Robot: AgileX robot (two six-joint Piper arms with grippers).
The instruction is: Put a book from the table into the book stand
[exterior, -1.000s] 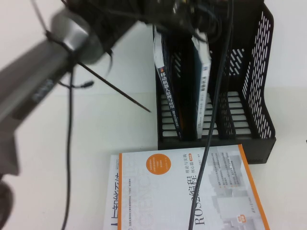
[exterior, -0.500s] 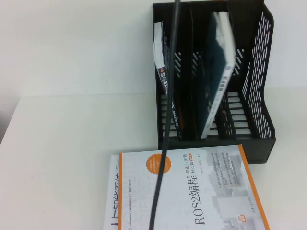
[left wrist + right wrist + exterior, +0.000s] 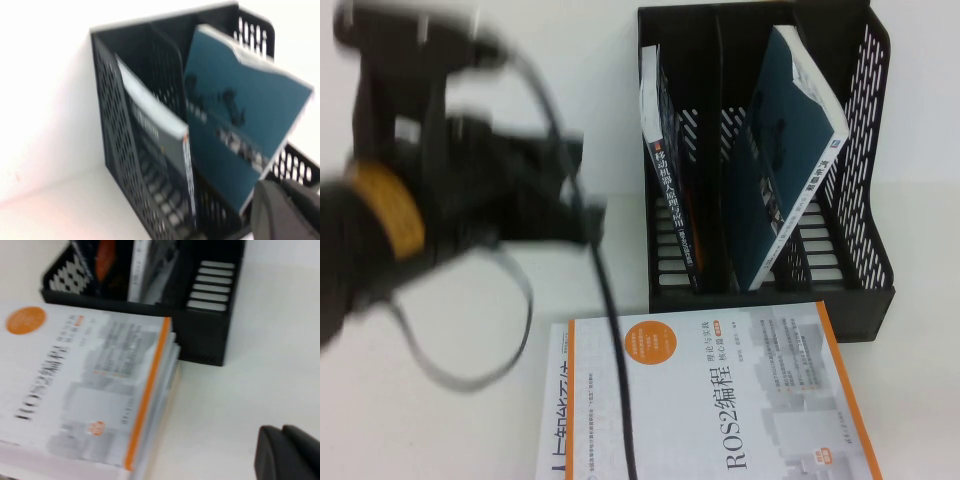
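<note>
The book [image 3: 790, 150] stands in the middle slot of the black book stand [image 3: 865, 130], its dark teal back showing, leaning against the slot's right divider. It also shows in the left wrist view [image 3: 240, 120], inside the stand [image 3: 115, 130]. My left gripper [image 3: 575, 205] is blurred over the table [image 3: 470, 330], left of the stand and clear of it. In its wrist view its fingertips [image 3: 287, 210] sit together and hold nothing. My right gripper [image 3: 287, 455] is shut and empty low over the bare table, right of the ROS2 book; it is out of the high view.
A dark-spined book [image 3: 670, 190] with white lettering leans in the stand's left slot. The orange-edged ROS2 book [image 3: 710, 400] lies flat in front of the stand, also in the right wrist view [image 3: 75, 380]. A black cable hangs across its left part.
The book has tipped from near upright to lean right in the middle slot. My left arm has pulled back from above the stand to the table's left side.
</note>
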